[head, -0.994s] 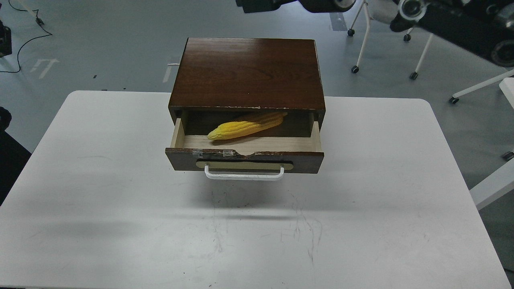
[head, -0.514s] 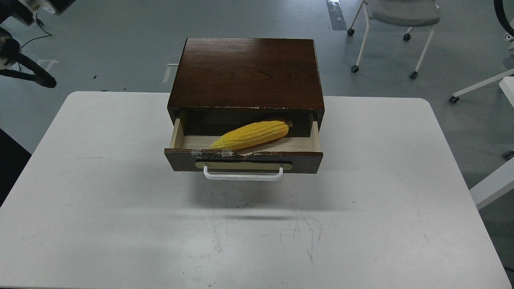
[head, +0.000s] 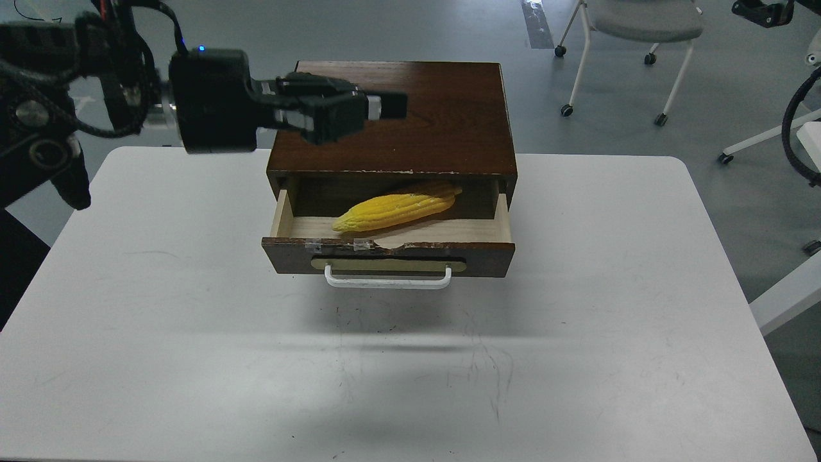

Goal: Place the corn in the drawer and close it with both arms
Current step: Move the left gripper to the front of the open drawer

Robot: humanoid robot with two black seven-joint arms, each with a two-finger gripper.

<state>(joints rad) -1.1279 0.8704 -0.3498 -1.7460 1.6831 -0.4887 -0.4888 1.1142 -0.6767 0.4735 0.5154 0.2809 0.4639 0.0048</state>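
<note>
The yellow corn lies slantwise inside the open drawer, its pointed end toward the front left. The drawer is pulled out of the dark brown cabinet, and its white bar handle faces me. My left arm comes in from the left. Its gripper points right, raised over the left part of the cabinet top and behind the corn. It is seen side-on and dark, so its fingers cannot be told apart. It holds nothing that I can see. A black end of my right arm shows at the top right corner, far from the drawer.
The cabinet stands at the back middle of a white table. A chair on castors and white frame legs stand on the grey floor behind and to the right.
My left arm has swung in from the top left corner to over the cabinet top. The corn has shifted slightly back inside the drawer. A black arm end has reappeared at the top right.
</note>
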